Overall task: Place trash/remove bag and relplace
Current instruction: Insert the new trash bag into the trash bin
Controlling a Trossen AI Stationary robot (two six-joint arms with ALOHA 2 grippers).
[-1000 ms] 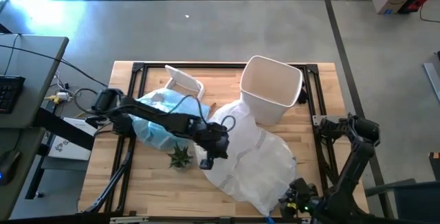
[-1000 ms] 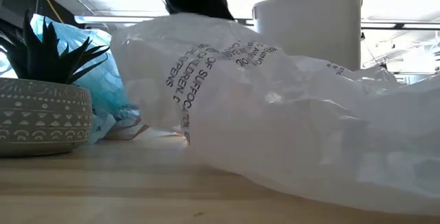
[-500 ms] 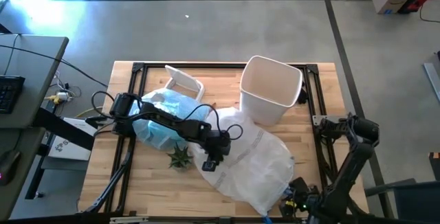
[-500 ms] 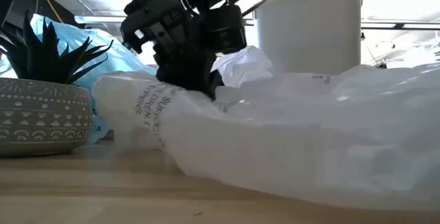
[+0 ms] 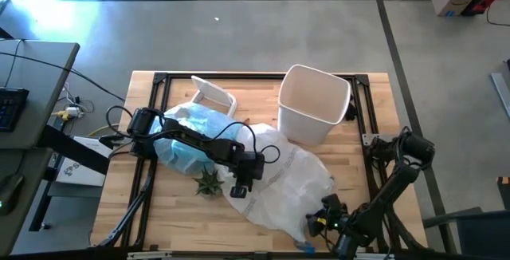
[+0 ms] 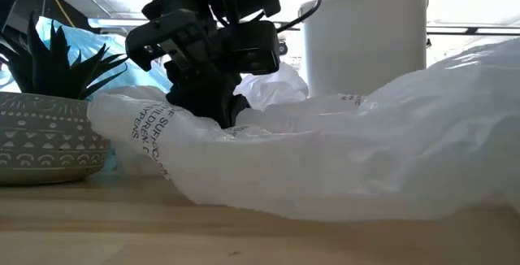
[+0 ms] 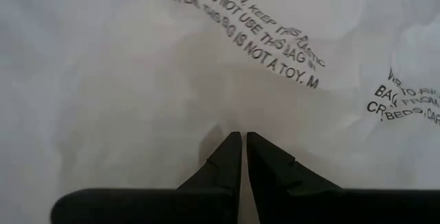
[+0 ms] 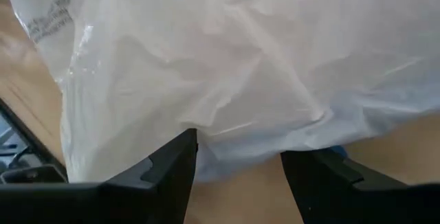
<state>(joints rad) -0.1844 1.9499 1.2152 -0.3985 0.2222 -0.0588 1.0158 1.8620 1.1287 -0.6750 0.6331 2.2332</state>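
A: Where does the white bag lie?
B: Spread flat over the table's middle and toward four o'clock, printed warning text up. What is inside it, if anything, cannot be told.

A: And the grippers?
B: The left gripper presses on the bag's nine o'clock edge, fingers pinched together on the plastic. The right gripper sits at the bag's five o'clock corner, fingers spread, plastic just ahead of them.

A: Other containers?
B: The white bin stands upright at one o'clock, unlined, nothing visible inside. A light-blue bag lies bunched at ten o'clock beside the bin lid. The potted plant sits at eight o'clock.
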